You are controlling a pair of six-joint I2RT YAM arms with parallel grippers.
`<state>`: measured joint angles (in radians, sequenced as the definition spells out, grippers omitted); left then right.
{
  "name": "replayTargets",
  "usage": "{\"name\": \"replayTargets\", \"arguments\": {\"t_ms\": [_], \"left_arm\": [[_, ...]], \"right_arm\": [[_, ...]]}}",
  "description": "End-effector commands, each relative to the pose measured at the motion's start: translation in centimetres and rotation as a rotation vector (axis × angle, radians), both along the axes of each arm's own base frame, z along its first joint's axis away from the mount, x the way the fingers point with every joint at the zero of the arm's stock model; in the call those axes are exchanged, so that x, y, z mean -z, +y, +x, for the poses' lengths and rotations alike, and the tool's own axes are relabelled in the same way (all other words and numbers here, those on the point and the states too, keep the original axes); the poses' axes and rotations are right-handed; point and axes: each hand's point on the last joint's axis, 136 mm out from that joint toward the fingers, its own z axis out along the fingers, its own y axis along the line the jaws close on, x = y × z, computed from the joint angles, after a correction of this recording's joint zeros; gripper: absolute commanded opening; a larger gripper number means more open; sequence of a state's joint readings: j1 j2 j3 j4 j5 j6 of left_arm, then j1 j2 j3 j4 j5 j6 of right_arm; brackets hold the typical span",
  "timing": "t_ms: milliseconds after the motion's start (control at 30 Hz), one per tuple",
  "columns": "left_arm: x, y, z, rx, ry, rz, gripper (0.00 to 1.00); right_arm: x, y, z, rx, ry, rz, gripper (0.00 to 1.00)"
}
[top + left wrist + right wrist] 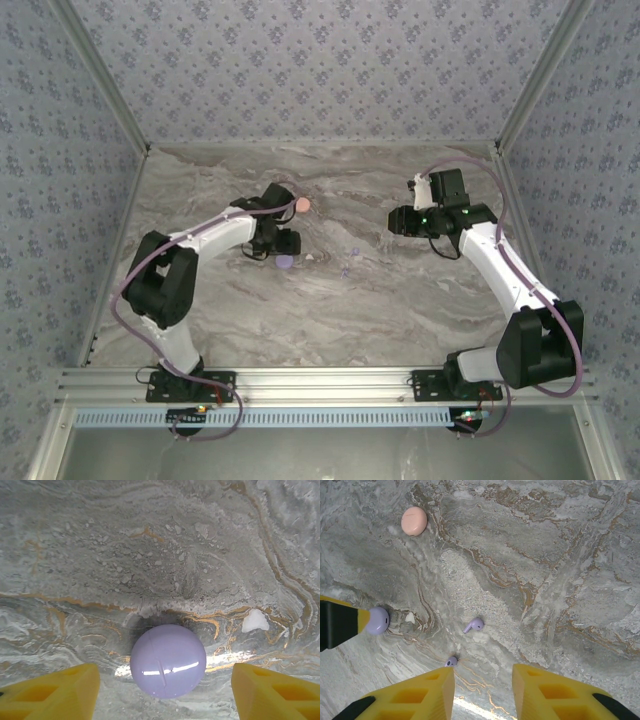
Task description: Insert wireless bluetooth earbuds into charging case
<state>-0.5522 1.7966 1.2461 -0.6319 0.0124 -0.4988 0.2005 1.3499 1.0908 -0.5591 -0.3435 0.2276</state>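
So the left arm's jaws are wide open, yellow fingers (50,692) on either side of the lilac round case (168,661), with a gap on each side, not touching it. The case sits flat on the marble surface (150,545) and has a faint seam line across its glossy top. There's a small white fleck (255,621) just beyond it, off to the right in that wrist view.

The right arm's jaws are open too and have nothing between them, hanging over the surface above the earbuds. One lilac earbud (474,625) lies loose on the marble just ahead of the fingers, and the second earbud (451,661) is right by the tip of the left-hand finger (410,697). Both are out in the open, well apart from the lilac case and not in it.

A pink round case (414,521) sits farther back, on its own.
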Motion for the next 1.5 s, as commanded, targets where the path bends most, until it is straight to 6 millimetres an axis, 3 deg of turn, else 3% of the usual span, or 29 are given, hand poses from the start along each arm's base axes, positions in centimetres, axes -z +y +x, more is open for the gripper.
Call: {"name": "replayTargets", "arguments": {"t_ms": [0, 400, 800, 1100, 1267, 1467], "left_arm": [[1.0, -0.9, -0.5, 0.012, 0.033, -0.021, 0.70], [3.7, -0.7, -1.3, 0.016, 0.104, 0.022, 0.68], [3.9, -1.1, -0.8, 0.051, 0.087, 0.076, 0.55], [2.5, -3.6, 2.2, 0.228, -0.015, 0.074, 0.52], [2.0, -6.1, 4.4, 0.375, -0.053, 0.055, 0.52], [2.2, -9.1, 5.2, 0.534, -0.047, 0.033, 0.52]], "right_arm": [[0.4, -0.3, -0.6, 0.005, 0.023, -0.016, 0.37], [0.5, -0.2, -0.7, 0.005, 0.026, -0.016, 0.38], [0.7, -0.4, -0.7, 0.008, 0.031, -0.022, 0.38], [1.0, -0.6, -0.9, 0.013, 0.038, -0.029, 0.38], [1.4, -0.7, -1.1, 0.018, 0.047, -0.035, 0.38], [1.9, -0.8, -1.3, 0.025, 0.060, -0.040, 0.39]]}}
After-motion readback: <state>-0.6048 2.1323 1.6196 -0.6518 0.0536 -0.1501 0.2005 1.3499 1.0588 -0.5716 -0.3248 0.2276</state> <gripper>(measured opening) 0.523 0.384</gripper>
